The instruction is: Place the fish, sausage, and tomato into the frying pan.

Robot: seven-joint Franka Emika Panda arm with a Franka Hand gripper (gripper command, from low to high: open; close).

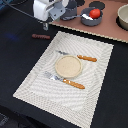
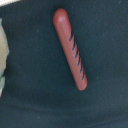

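The sausage [image 1: 41,36] lies on the dark table, to the exterior view's left of the placemat. In the wrist view it [image 2: 70,47] is a reddish-brown rod with dark grill marks, lying alone on the dark surface. My gripper [image 1: 45,24] hangs just above and behind it and holds nothing. Its fingers are out of the wrist view, and their gap is unclear in the exterior view. The tomato [image 1: 95,12] sits inside the grey frying pan [image 1: 90,21] on the brown board at the back. I cannot make out the fish.
A woven placemat [image 1: 35,80] holds a tan plate [image 1: 67,65], an orange-handled knife [image 1: 86,58] and an orange-handled fork [image 1: 74,84]. A taller pot [image 1: 123,17] stands at the back, left of the frying pan. A dark round disc [image 1: 97,4] lies behind the pan. The placemat's pale edge [image 2: 2,55] shows in the wrist view.
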